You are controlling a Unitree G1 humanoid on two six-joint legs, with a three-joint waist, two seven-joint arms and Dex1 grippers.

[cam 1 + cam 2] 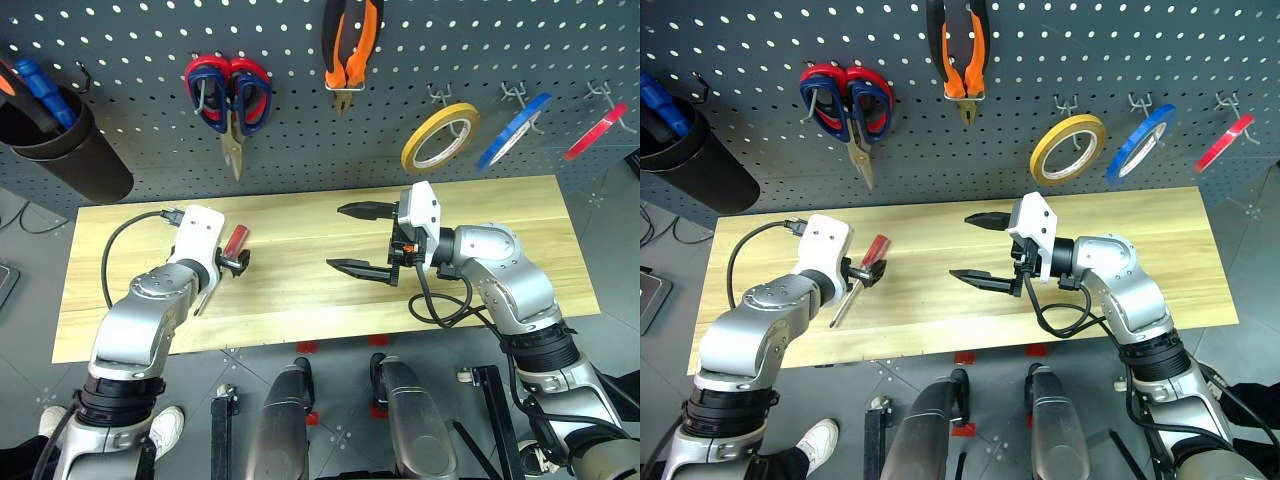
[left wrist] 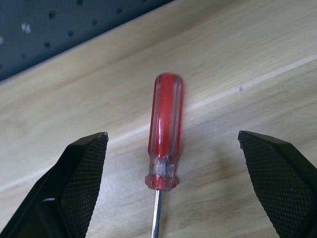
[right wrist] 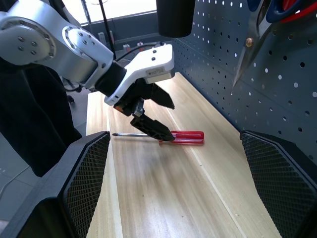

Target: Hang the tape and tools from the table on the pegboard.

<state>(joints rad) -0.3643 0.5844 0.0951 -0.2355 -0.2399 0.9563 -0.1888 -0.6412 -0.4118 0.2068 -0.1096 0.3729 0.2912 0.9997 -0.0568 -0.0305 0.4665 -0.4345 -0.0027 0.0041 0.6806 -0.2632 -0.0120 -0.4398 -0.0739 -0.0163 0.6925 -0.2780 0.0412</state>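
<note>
- The table (image 1: 500, 210) runs across the middle of the head views, with the pegboard (image 1: 130, 60) filling the top of the frame behind it.
- The red-handled screwdriver (image 1: 860, 268) lies flat on the wood at the left-centre of the frame, handle toward the pegboard, shaft slanting down toward the near edge.
- The left gripper (image 1: 862, 272) hovers just over that screwdriver with its fingers spread wide; in the left wrist view the handle (image 2: 166, 124) lies between the two pads, touching neither.
- The right gripper (image 1: 360, 240) sits at the centre of the frame above bare wood, pointing toward the left side, fingers wide apart and holding nothing.
- On the pegboard, upper centre, the orange-and-black pliers (image 1: 350, 45) hang nose down.
- To their left hangs one pair of scissors (image 1: 228, 100) with red-and-blue handles, blades pointing down.
- Toward the right of the board hang a yellow tape roll (image 1: 440, 137), a blue tape roll (image 1: 513, 130) and, near the right edge, the thin red tape (image 1: 596, 132), each on its own hook.
- A dark cup (image 1: 60, 140) hangs at the upper left, holding a blue-handled tool (image 1: 42, 92) and an orange one at the frame edge.
- Nothing lies between the left gripper and the pegboard.
</note>
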